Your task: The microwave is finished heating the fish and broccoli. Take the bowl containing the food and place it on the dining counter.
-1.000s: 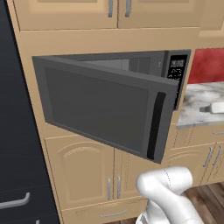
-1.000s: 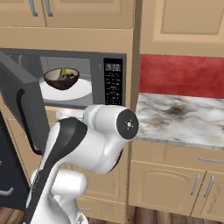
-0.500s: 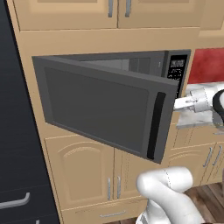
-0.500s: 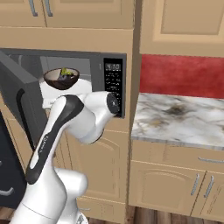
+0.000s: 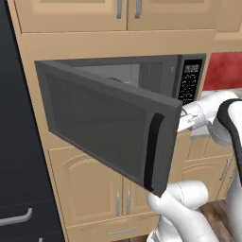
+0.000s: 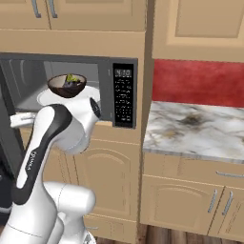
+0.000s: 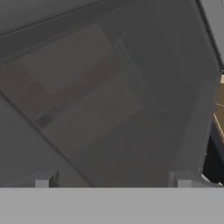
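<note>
The microwave [image 6: 123, 93] stands with its door [image 5: 108, 123] swung wide toward me. Inside, the dark brown bowl [image 6: 66, 86] rests on a flat white plate [image 6: 45, 98]. It holds the green broccoli [image 6: 71, 77] and a dark grey piece, likely the fish [image 6: 72, 85]. My arm reaches across the front of the opening, below the bowl. My gripper [image 7: 113, 179] is open with nothing between its fingertips [image 7: 43, 179]. It faces the inner side of the door at close range. The dining counter is out of view.
A marble worktop [image 6: 195, 128] under a red backsplash [image 6: 198, 81] lies right of the microwave, above tan cabinets [image 6: 190, 190]. A tall black appliance front [image 5: 19, 156] stands to the left. The open door's black handle [image 5: 152, 151] juts into the space near the arm.
The arm has unfolded and swung left from in front of the keypad, carrying the hand across the opening to the door's inner side. The door has swung slightly further open, and the bowl has not moved.
</note>
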Controlling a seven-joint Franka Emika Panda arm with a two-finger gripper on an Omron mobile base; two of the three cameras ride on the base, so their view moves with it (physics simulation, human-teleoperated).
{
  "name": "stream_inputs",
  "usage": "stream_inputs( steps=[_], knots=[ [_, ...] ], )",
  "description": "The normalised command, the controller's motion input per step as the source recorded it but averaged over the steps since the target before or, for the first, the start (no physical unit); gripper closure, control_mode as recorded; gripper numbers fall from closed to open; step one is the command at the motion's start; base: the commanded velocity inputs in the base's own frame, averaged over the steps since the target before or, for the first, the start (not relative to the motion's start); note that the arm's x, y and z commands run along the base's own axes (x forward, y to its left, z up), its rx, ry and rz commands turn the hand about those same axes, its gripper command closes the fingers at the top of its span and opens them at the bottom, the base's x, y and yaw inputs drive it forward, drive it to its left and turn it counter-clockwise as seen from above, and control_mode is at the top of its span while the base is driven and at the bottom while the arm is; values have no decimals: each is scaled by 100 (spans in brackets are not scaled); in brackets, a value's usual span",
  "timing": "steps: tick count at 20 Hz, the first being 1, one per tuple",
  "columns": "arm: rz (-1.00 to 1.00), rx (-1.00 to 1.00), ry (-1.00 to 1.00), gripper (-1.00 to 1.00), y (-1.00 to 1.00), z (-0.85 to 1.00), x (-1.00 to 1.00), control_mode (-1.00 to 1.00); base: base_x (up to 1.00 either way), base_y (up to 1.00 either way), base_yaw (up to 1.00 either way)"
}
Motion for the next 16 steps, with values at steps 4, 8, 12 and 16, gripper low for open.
stream_inputs(
  steps=[4, 8, 12, 16],
  knots=[
    [21, 4, -2, -100, 100, -25, -80, -100, 0, 0, 0],
    [4, 9, -8, -100, 100, -24, -63, -100, 0, 0, 0],
    [-4, 16, -8, -100, 100, -10, -32, -100, 0, 0, 0],
    [-28, 3, -18, -100, 100, 0, -5, -100, 0, 0, 0]
  ],
)
